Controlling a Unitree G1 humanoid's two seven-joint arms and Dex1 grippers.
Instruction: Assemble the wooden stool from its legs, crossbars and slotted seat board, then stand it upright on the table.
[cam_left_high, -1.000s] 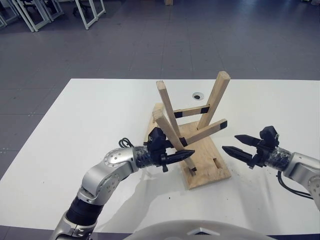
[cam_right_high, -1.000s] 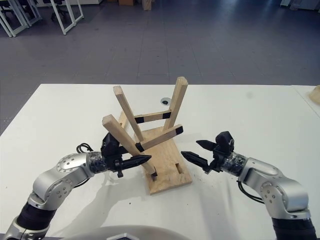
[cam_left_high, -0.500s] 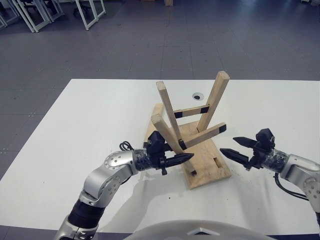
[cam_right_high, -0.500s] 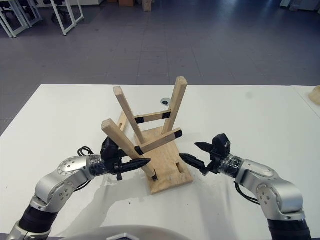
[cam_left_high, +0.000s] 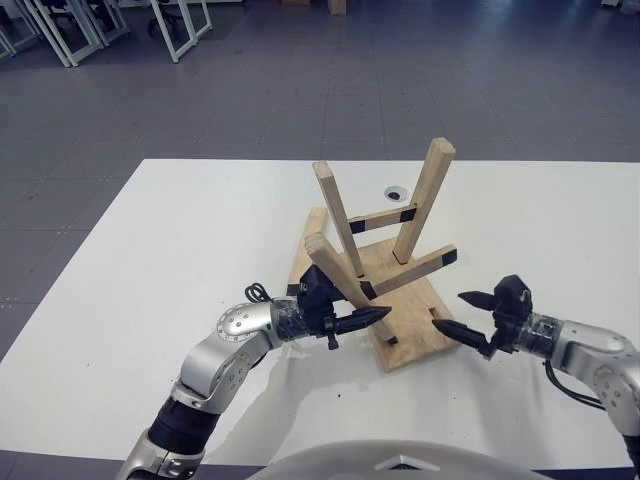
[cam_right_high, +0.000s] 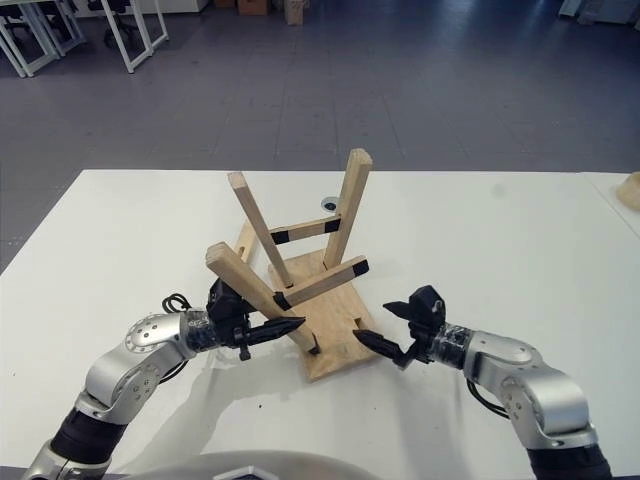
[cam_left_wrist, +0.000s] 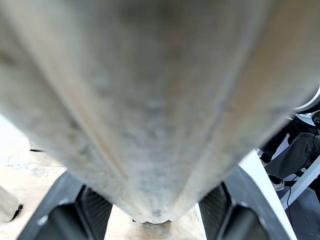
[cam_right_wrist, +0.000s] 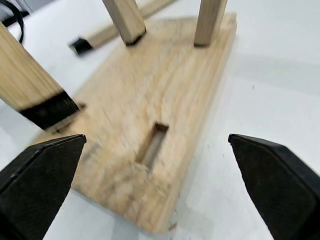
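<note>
The slotted seat board lies on the white table with three legs standing up out of it. One black-tipped crossbar joins the two far legs; another sticks out from the near-left leg with its right end free. My left gripper is shut on the slanting near-left leg; that leg sits between the fingers in the left wrist view. My right gripper stands open at the board's near right corner, not touching it. In the right wrist view an unfilled slot lies between the right gripper's spread fingers.
A loose wooden bar with a black tip lies on the table behind the board's left side. A round cable hole sits near the table's far edge. Bare tabletop spreads to the left and right.
My right gripper has come in leftward and lower, close to the board's near right corner, still open. The left gripper keeps its hold on the leg; the stool shifted only slightly.
</note>
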